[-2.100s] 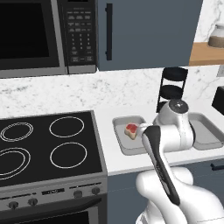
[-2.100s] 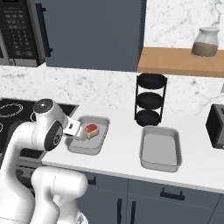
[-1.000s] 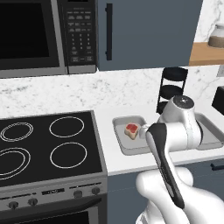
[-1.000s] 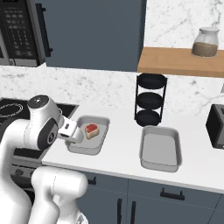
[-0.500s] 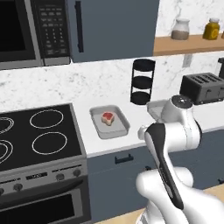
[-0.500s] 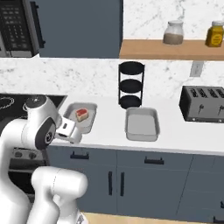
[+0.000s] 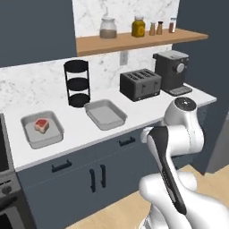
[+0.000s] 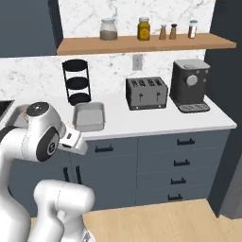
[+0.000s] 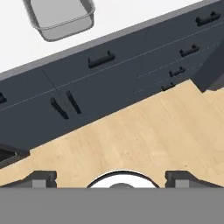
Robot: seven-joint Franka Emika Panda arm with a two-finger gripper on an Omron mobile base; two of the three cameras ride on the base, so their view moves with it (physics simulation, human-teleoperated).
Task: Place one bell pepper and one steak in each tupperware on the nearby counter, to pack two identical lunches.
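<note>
Left base view: the counter (image 7: 80,136) carries 2 grey tupperware trays. The left tupperware (image 7: 42,129) holds 1 steak (image 7: 42,125); the right tupperware (image 7: 105,114) beside it looks empty. Behind them stand a black tiered rack (image 7: 76,83), a toaster (image 7: 140,83) and a coffee machine (image 7: 172,70). No bell pepper can be made out on this stretch of worktop, so my worry is that the base must travel to fetch food and then come back; a poor return could line the arm up with the wrong tray and double up 1 lunch.

Right base view: the right tupperware (image 8: 88,116) sits just beside the rack (image 8: 77,81), while the arm's elbow covers part of the steak tray (so this side shows only a sliver of the steak). It does show the full run of drawers to the counter's far end, which the left side cuts off.

Hand view: the gripper (image 9: 111,177) points down at the wooden floor (image 9: 131,135) with its fingers spread wide apart and nothing between them. The right tupperware (image 9: 60,15) peeks in at the top edge. With the hand hanging low before the cabinets (image 9: 109,83), a swing could clip a drawer handle.
</note>
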